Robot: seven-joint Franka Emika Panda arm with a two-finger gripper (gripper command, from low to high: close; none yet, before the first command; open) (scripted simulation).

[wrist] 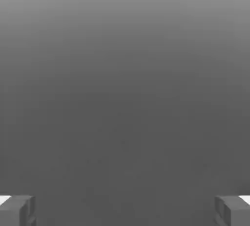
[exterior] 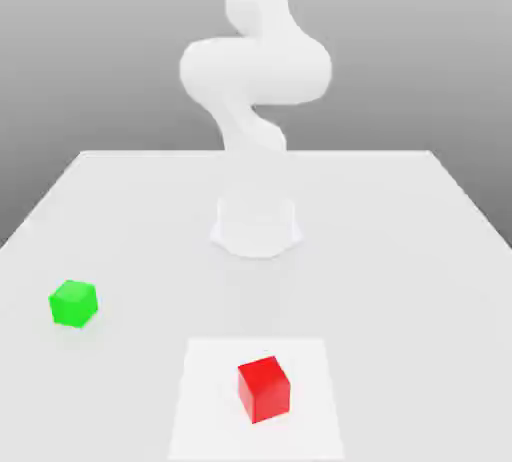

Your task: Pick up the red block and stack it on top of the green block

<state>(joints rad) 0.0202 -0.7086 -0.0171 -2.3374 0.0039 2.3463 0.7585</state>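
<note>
Bright red smooth-faced cube (exterior: 264, 389) is seen resting on a flat white square-cornered panel (exterior: 207, 398), which is set on a pale grey tabletop (exterior: 390, 280). The cube is turned at an angle to the panel's edges. A bright green smooth-faced cube (exterior: 74, 304) is placed well apart from it, off the panel, toward the exterior view's left. In the hand view, the jaws of the dark grey two-finger gripper (wrist: 125, 211) are held wide apart, with nothing gripped between them.
</note>
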